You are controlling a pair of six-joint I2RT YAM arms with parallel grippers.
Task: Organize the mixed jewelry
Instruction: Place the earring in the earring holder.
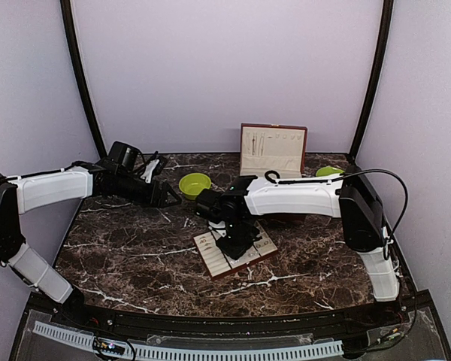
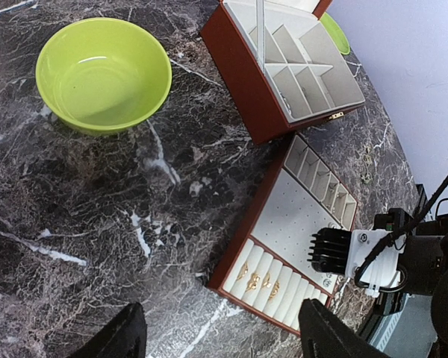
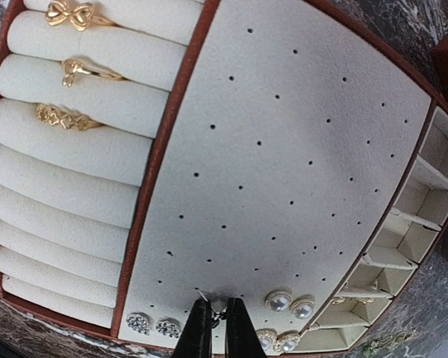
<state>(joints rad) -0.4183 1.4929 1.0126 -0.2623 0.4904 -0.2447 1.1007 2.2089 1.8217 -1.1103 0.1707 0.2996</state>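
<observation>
The jewelry lies in a cream-lined tray point(image 3: 299, 134). Three gold rings point(image 3: 86, 69) sit in the ring rolls at the upper left. Pearl earrings point(image 3: 278, 301) and crystal studs point(image 3: 138, 323) are pinned along the perforated pad's near edge. My right gripper point(image 3: 217, 328) is shut on a tiny stud earring point(image 3: 218, 316), its thin pin touching the pad between the studs and the pearls. In the top view the right gripper point(image 1: 235, 244) points down onto the tray point(image 1: 210, 259). My left gripper point(image 2: 224, 343) hangs open and empty above the marble, left of the tray point(image 2: 299, 216).
A lime-green bowl point(image 2: 103, 73) stands empty on the marble table point(image 1: 135, 256) near the left gripper point(image 1: 165, 197). The open red-brown jewelry box point(image 1: 273, 149) stands at the back, with a green plate point(image 1: 328, 171) to its right. Small compartments point(image 3: 403, 239) line the tray's right side.
</observation>
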